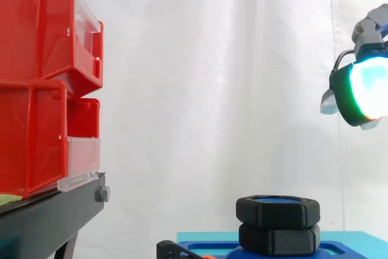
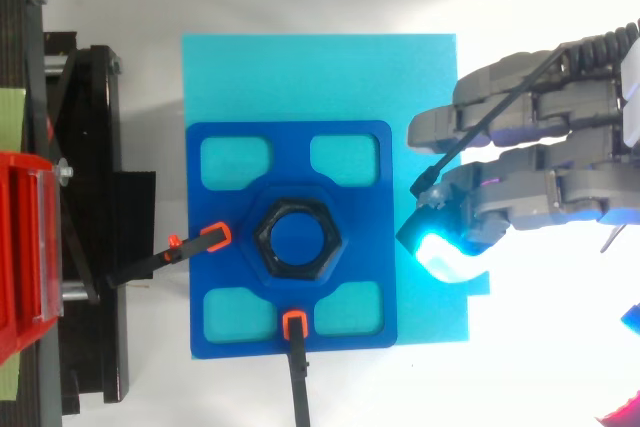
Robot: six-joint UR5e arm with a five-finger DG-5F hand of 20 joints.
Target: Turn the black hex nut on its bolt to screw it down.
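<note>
Far left, the red bins sit stacked on the black stand, well clear of the action. Moving in, the blue plate is pinned by 2 orange-tipped clamps, 1 at the nut's 9 o'clock, 1 at its 6 o'clock. Dead centre, the nut rings the blue bolt. In the side view it tops a 2nd black hex piece, and that's a trap: come in too low and the fingers would likely grab the wrong one.

Out at 3 o'clock, the hand hovers high and well apart, fingers loosely extended, holding nothing, 1 pad glowing cyan. The dangers, I'd judge:
- An off-centre descent could pinch the nut's corners and slip off.
- A wide sweep could clip a clamp and shift the plate.
</note>
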